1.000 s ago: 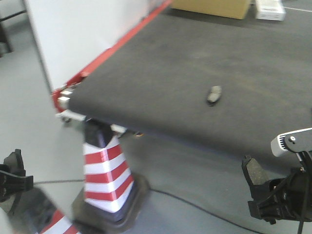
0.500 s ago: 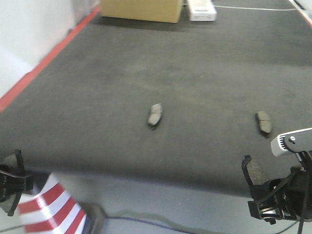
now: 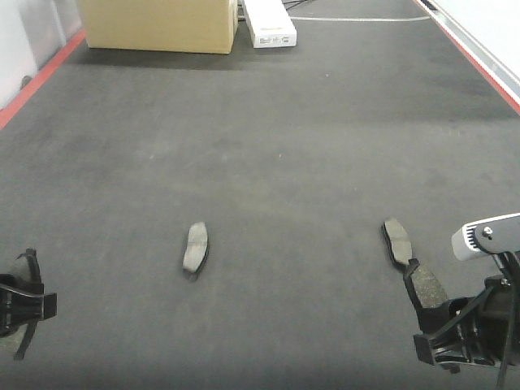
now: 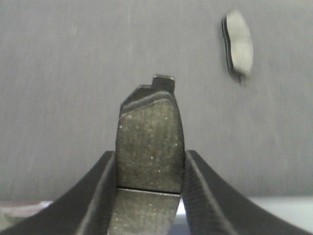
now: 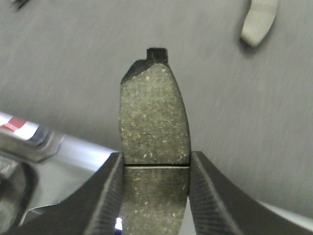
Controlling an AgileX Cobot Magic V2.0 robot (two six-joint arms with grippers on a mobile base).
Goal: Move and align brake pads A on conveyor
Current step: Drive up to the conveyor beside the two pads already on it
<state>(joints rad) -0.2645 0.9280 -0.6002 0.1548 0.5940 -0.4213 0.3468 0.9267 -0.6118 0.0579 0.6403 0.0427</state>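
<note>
The conveyor (image 3: 268,154) is a wide dark felt-like belt filling the front view. Two brake pads A lie flat on it, one at centre left (image 3: 195,247) and one at the right (image 3: 396,242). My right gripper (image 3: 436,315) (image 5: 155,156) is shut on a third brake pad (image 5: 154,117), held upright just above the belt's near edge. My left gripper (image 4: 149,154) is shut on a fourth brake pad (image 4: 149,142), also over the belt. In the front view, only part of the left gripper (image 3: 20,305) shows at the lower left edge. A lying pad shows at the top right of each wrist view (image 4: 238,46) (image 5: 259,19).
A cardboard box (image 3: 158,24) and a white box (image 3: 270,24) stand at the belt's far end. Red strips run along the left (image 3: 41,77) and right (image 3: 479,61) edges. The dark belt lies below the right gripper.
The front view has swung across the belt: the striped cone and belt corner have left the frame, and two lying pads are now centred. Both grippers keep their places in the frame.
</note>
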